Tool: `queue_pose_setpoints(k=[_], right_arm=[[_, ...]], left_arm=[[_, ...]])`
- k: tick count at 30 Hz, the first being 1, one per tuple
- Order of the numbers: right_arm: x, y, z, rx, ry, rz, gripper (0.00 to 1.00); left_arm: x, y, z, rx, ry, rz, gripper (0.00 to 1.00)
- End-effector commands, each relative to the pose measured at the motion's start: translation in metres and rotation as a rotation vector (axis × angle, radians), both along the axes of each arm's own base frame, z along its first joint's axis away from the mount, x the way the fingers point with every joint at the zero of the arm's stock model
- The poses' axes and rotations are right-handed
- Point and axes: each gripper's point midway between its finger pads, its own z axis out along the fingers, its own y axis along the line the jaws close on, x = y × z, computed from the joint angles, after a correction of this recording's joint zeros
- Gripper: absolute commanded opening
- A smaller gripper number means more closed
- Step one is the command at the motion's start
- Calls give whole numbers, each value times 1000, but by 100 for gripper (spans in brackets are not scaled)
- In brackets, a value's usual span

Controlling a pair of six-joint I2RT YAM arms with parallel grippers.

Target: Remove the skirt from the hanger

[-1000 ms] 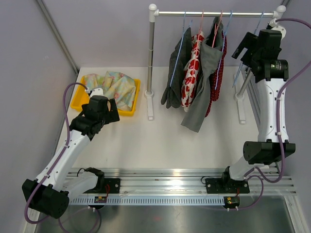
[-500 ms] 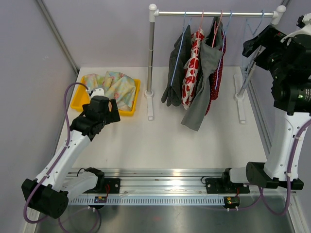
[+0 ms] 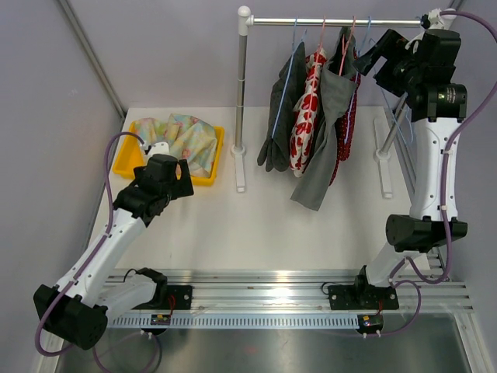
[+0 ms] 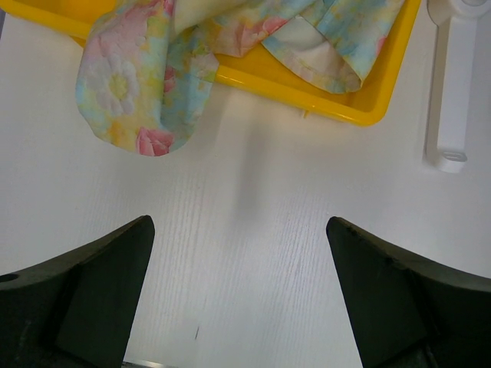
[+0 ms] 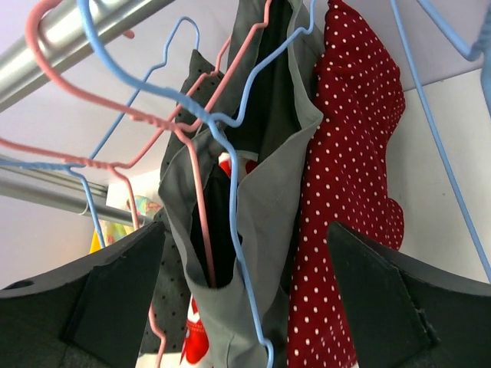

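**A:** Where's the skirt?

**B:** Ahead of the right jaws, on the right side of the gap. I take the red dotted one to be the skirt (image 5: 261, 222). It hangs from the blue hanger (image 5: 229, 184). A pink hanger (image 5: 192, 199) crowds in on the jaws' left side, and a grey garment hangs just to the skirt's left.

**A:** And the jaws?

**B:** The right jaws are wide apart, hold nothing, and are short of the cloth. The left jaws are also apart and empty, low over bare counter (image 4: 253, 230). The yellow tray (image 4: 368, 111) and its floral cloth (image 4: 130, 84) lie ahead of them.

**A:** So how should the grab be made?

**B:** Go straight in and close on red dotted cloth only, at the waist edge nearest the jaws, with both wires outside the pinch. The grey garment sits close enough to be caught too, so I'd favour the right half of the gap.

**A:** Then pull?

**B:** I'd ease it down and sideways off the hanger's shoulder. A straight tug would likely swing the hanger along the rail (image 5: 84, 34) or unhook it.
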Motion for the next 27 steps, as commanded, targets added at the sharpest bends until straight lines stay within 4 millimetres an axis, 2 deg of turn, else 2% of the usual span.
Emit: queue_pose_setpoints(k=[1, 4, 9, 14, 18, 19, 21, 22, 25, 26, 27], right_arm=[[-1, 9, 47, 14, -151, 41, 93], [12, 8, 39, 4, -145, 38, 89], [36, 2, 18, -19, -110, 15, 71], [52, 4, 2, -16, -86, 23, 69], [60, 7, 2, -21, -95, 32, 66], [62, 7, 2, -25, -96, 30, 58], [66, 7, 1, -27, -101, 30, 51], [68, 8, 2, -27, -104, 31, 42], [72, 7, 4, -26, -110, 28, 32], [74, 7, 1, -26, -101, 27, 16], [74, 7, 4, -26, -109, 23, 9]], left_arm=[[2, 1, 10, -9, -49, 20, 99], [2, 0, 10, -8, -47, 15, 99], [1, -2, 10, 0, -47, 9, 99], [2, -3, 9, 3, -43, 6, 99], [1, -4, 9, 2, -41, 3, 99], [1, -4, 9, 2, -41, 3, 99], [1, -4, 9, 2, -42, 5, 99], [1, -4, 10, 1, -43, 4, 99], [0, -4, 10, 7, -44, 3, 99], [0, -4, 10, 9, -43, 4, 99], [0, -5, 9, 11, -42, 2, 99]])
